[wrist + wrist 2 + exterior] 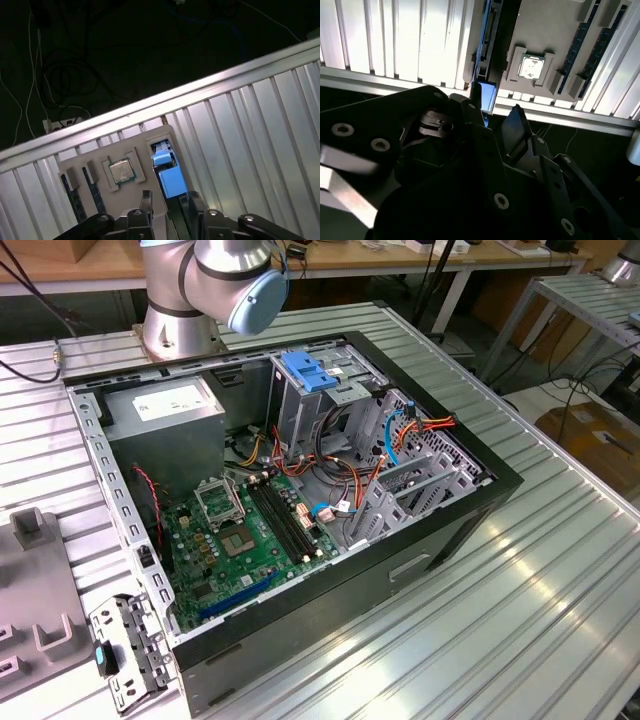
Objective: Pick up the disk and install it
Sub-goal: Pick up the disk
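In a slot of the grey tray point(141, 144), finding the disk point(169, 181) standing on its thin edge. Showing a bright blue plastic bracket along the upturned edge in the first wrist view. Showing a narrow metal side running away from that blue end in the second wrist view.

Straddling the blue end with the gripper point(169, 200), pointing straight down at the tray. Keeping the black fingers point(146, 202) a little apart, one on each side of the disk. Leaving a dark gap beside one finger in the second wrist view, so not visibly clamping.

Sharing the tray, just beside the disk, with a square silver processor chip point(121, 171) in its own recess. Holding dark memory sticks point(70, 192) in grooves past the chip. Sitting on the ribbed aluminium table point(240, 130), close to its rim. Looking past that rim onto dark floor and loose cables point(55, 75).

In the exterior view, standing with the arm point(215, 280) at 11 o'clock of the open computer case point(500, 480). Inside the case:
- Lying at 7 o'clock, a green motherboard point(250, 540).
- Sitting at 10 o'clock, a grey power-supply box point(165, 410).
- Rising at 12 o'clock, a metal cage with a blue top point(305, 370).
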